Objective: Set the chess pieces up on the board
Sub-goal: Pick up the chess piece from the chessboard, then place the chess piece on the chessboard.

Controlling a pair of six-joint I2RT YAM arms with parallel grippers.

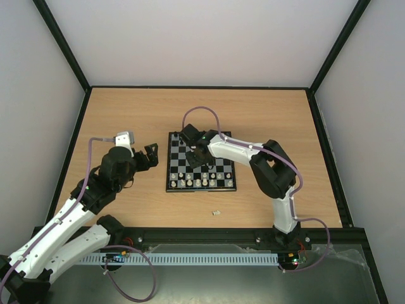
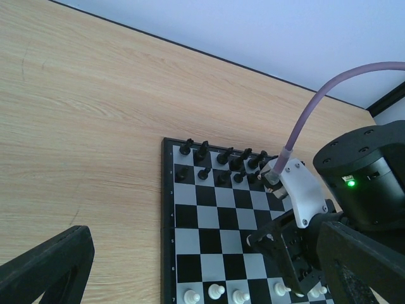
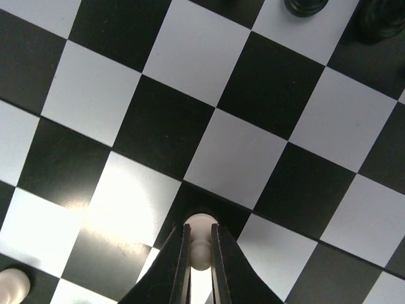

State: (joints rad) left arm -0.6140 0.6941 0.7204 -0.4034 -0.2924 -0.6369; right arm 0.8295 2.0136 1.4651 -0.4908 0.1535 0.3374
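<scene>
The board [image 1: 169, 187] lies mid-table, with black pieces [image 1: 183, 140] along its far rows and white pieces [image 1: 201, 181] along its near rows. My right gripper [image 1: 199, 158] hangs over the board's middle. In the right wrist view it [image 3: 200, 239] is shut on a white pawn [image 3: 200, 225] just over a black square. My left gripper [image 1: 150, 154] is open and empty, beside the board's left edge. The left wrist view shows the board [image 2: 209, 215], black pieces [image 2: 204, 152], white pieces [image 2: 216, 292] and the right gripper [image 2: 288, 269].
One small loose piece [image 1: 216, 213] lies on the wooden table in front of the board. Another white piece [image 3: 9, 286] stands near the held pawn, and black pieces [image 3: 305, 5] stand further off. Black-edged walls enclose the table.
</scene>
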